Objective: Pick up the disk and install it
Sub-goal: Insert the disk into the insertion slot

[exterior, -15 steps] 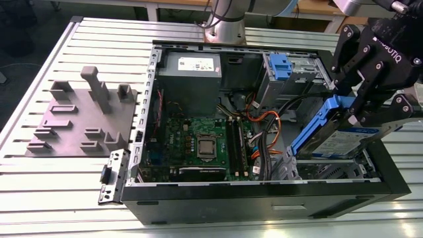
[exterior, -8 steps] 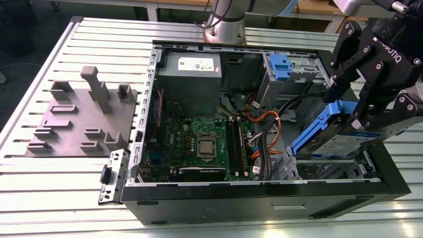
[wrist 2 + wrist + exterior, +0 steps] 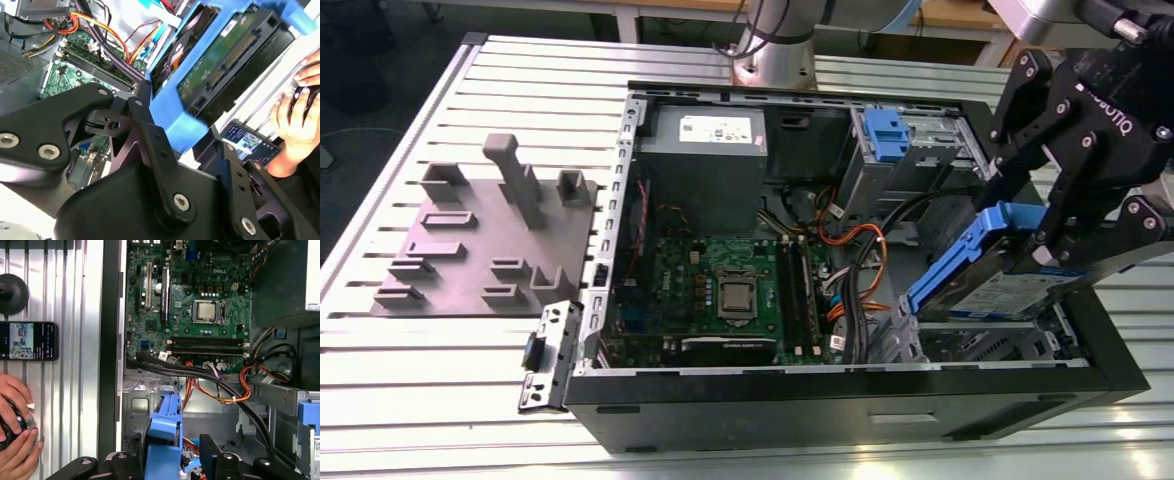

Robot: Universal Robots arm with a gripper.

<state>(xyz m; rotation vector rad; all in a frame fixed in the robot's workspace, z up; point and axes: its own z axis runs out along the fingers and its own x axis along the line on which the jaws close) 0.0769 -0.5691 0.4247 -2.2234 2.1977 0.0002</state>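
Blue-bracketed, the disk (image 3: 994, 262) is riding tilted in the gripper (image 3: 1047, 225), fingers (image 3: 1015, 150) clenching its frame, hovering over the open computer case (image 3: 607, 385) near the drive bay, angled seemingly for sliding in.

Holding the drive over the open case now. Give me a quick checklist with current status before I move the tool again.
1. Grip: the tool is shut on the disk, clamping its blue bracket. Ok.
2. Disk attitude: it hangs tilted over the open computer case, at the corner on the exterior view's right. Not ok for seating yet.
3. Bay below: an open metal bay lies under the disk in the first wrist view. Ok.
4. Cables: orange and black cables run beside that bay; whether they clear the path, cannot tell.
5. People: a hand rests on the table beside the case, near a phone. Not ok.
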